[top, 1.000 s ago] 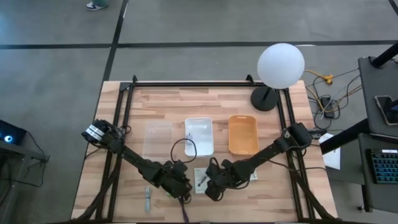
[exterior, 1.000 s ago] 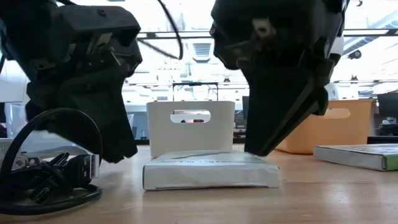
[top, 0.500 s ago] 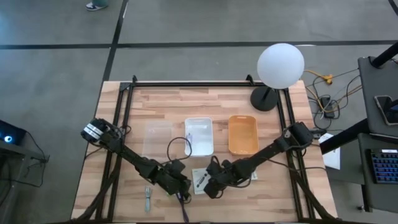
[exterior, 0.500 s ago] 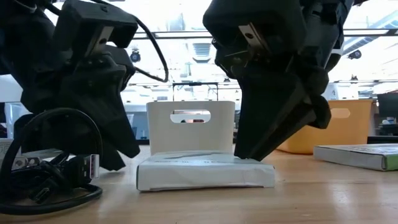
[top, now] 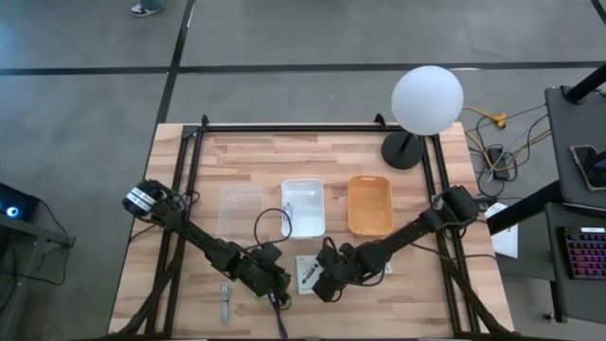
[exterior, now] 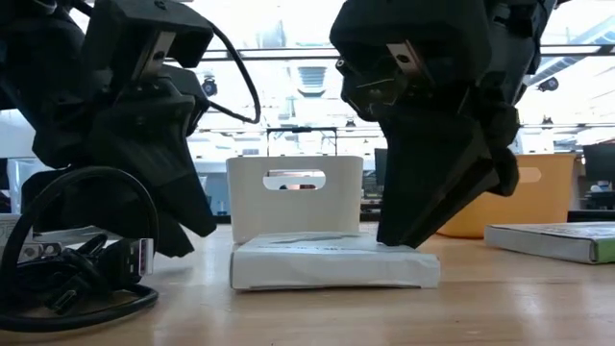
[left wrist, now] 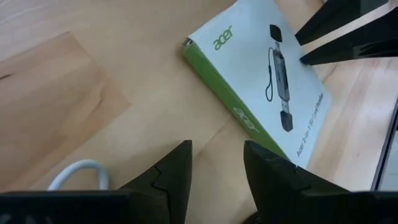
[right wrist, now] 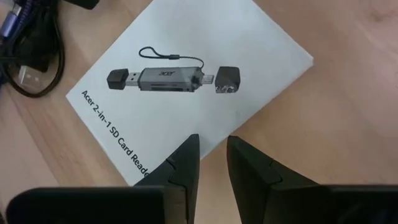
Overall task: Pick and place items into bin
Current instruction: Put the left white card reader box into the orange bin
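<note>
The flat white printed cardboard packet with a green edge (right wrist: 186,81) lies on the wooden table (top: 379,156), in front of the white bin (top: 304,206); it looks light, stiff and slick, so gripping across an edge seems best; the right gripper (right wrist: 211,163), narrowly parted, hovers at its edge; the left gripper (left wrist: 214,168) waits beside it, parted and empty.

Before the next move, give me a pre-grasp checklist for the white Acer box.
1. White Acer box flat on the table: ok.
2. Right hand over the box edge, fingers slightly apart: ok.
3. Box gripped: not ok, nothing between the fingers.
4. Left hand near the box's green side, empty: ok.
5. Black cable apart from the box: ok.
6. White bin has room: ok.
</note>
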`<action>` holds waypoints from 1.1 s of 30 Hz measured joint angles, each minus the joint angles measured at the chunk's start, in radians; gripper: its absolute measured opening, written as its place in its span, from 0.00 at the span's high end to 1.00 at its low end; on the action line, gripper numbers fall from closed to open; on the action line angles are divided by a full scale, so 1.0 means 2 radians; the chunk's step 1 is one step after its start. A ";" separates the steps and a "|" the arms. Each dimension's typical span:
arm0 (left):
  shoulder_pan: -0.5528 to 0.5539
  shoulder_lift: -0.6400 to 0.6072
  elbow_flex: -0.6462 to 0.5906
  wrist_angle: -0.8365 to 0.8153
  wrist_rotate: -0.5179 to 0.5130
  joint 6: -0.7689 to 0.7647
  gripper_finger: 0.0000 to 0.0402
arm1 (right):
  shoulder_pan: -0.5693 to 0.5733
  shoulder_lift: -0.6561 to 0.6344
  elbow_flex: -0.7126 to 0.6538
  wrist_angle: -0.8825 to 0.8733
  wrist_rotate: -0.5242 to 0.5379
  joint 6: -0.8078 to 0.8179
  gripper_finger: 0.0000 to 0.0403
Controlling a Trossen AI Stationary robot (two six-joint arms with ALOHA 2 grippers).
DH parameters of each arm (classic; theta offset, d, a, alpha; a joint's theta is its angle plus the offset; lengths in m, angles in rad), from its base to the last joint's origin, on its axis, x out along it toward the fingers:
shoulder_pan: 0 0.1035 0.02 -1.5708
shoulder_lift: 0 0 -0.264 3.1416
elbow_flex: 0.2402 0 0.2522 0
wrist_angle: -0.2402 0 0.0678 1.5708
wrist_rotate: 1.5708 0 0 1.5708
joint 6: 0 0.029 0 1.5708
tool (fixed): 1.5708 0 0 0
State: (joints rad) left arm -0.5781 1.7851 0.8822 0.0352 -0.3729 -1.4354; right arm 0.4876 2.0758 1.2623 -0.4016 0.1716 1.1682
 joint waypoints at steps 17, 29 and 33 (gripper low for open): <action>0.005 0.015 0.003 0.042 0.000 0.001 0.68 | 0.023 0.015 -0.006 0.015 0.019 0.052 0.83; 0.005 0.042 0.006 0.079 -0.005 0.008 0.68 | 0.026 0.013 0.002 0.006 0.030 0.047 0.83; 0.008 0.056 0.006 0.128 -0.004 0.036 0.68 | 0.027 0.015 0.001 0.008 0.024 0.048 0.83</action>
State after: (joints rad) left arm -0.5618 1.8977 0.8933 0.2921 -0.3815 -1.3626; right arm 0.5423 2.1059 1.2648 -0.3857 0.2196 1.2647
